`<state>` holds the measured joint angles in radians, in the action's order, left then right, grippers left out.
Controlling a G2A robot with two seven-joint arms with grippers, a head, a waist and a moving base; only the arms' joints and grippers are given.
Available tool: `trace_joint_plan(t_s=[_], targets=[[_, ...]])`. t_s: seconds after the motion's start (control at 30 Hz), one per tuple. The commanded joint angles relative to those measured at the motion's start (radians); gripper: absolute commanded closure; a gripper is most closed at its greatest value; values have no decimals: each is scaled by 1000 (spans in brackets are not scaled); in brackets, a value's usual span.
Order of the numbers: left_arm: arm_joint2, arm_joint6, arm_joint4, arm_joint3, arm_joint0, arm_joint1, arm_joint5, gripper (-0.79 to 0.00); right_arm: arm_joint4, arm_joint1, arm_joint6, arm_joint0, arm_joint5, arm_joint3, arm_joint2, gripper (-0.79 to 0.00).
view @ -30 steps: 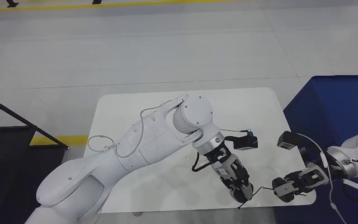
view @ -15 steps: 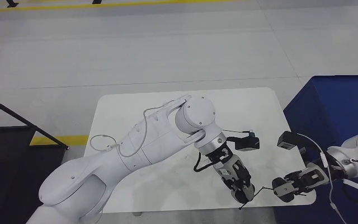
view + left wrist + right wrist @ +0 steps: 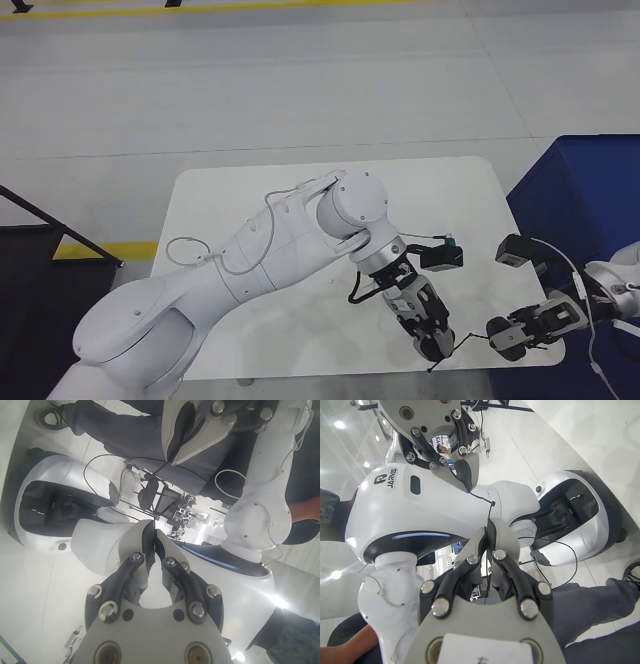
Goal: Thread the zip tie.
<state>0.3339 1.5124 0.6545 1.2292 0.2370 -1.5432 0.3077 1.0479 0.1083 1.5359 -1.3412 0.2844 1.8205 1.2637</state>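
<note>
You had the zip tie (image 3: 468, 338) held betw. both sets of fingers, over the near-right part of the bench (image 3: 440, 190). It was a thin black strap, stretched more or less left to right from one arm to the other.

Left fingers (image 3: 440, 350) (image 3: 152, 530) were on the big arm that came in from the left w/ its elbow over the middle of the bench. They were closed tight on the strap & pointed toward the near edge. A short bit of strap stuck out past them on the near side, approx. at the bench edge. In the left wrist view a thin length of it ran straight out from the pinched tips.

Right fingers (image 3: 497, 340) (image 3: 489, 525), on the arm at the right edge, were also closed on the strap, pointing left at the other set. The two sets sat near each other but apart, w/ a short span of strap bridging the gap.

In the right wrist view you could see the tie's small square head (image 3: 492, 502) just beyond the right fingertips, not touching them. From the head one length went into the right fingers & carried on betw. them toward the wrist. Another length ran across to the tips of the left fingers. Whether the tail had gone through the head, can't tell from these views.

A blue box (image 3: 580, 210) stood just beside the bench on the right.
</note>
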Motion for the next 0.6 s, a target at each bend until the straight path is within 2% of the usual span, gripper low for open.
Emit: trace_joint_plan(t_s=[0.0,0.17,0.57], targets=[[-8,2,10,-10,-7,-5,-2,0,-1,1,-7,-1,-2,2,0,0],[-16,12,31,-37,-21,-19,-12,0,-28,13,-39,-4,5,23,5,0],[-21,17,52,-110,-28,-41,-17,0,-35,33,-18,-22,18,17,31,0]])
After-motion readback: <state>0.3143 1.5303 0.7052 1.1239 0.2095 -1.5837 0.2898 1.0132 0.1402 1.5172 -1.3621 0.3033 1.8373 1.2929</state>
